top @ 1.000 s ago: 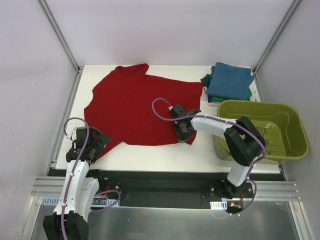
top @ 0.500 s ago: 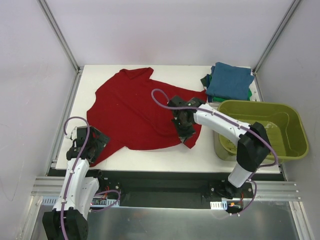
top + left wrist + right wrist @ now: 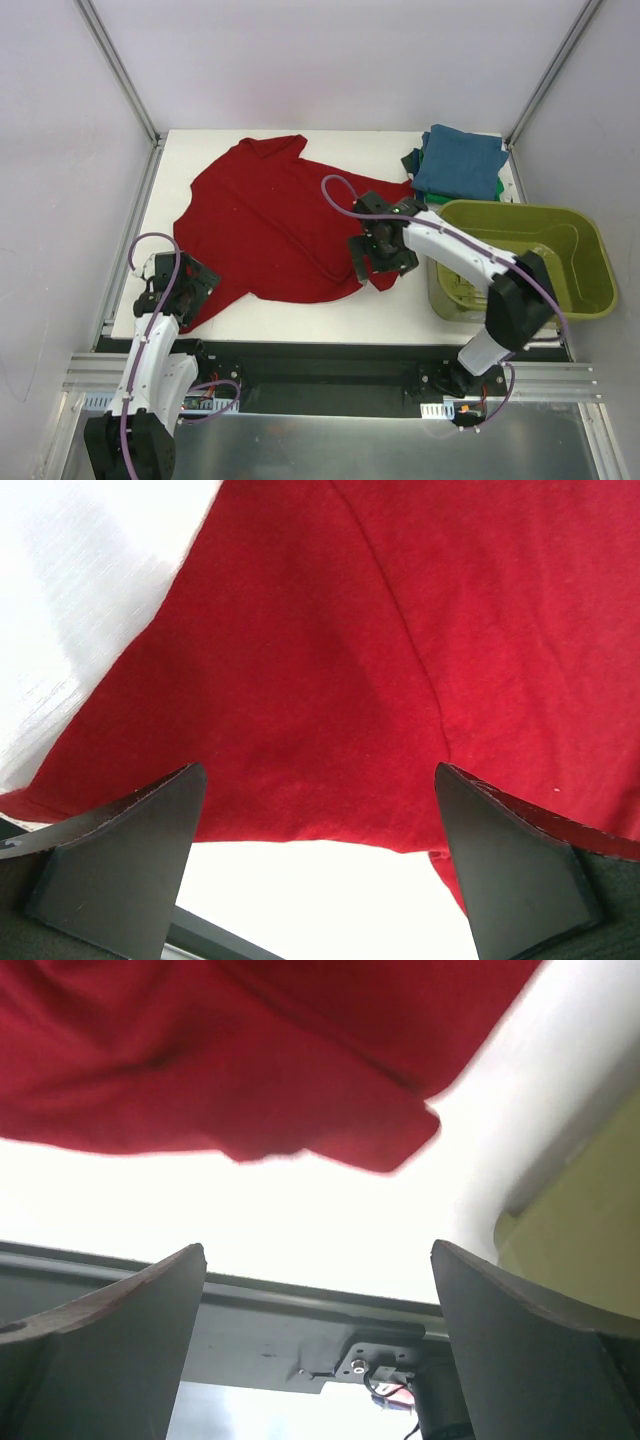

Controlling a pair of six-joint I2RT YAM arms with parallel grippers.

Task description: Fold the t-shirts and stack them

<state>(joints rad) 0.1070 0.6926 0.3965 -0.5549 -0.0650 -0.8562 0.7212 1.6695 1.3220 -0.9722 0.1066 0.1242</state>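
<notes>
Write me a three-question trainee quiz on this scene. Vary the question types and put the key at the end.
1. True or false: the dark red t-shirt lies inside the olive-green basket.
2. Which colour tops the folded stack at the table's far right corner? A teal-blue, B yellow, C white.
3. Fill in: the right arm's fingers stand ___ (open or shut), with nothing between them.

Key: 1 false, it is spread on the table; 2 A; 3 open.

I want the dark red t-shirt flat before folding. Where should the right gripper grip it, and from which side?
Probably the rumpled near-right corner of the dark red t-shirt, approached from the near edge of the table: it juts onto bare surface, so a finger could slide under.
</notes>
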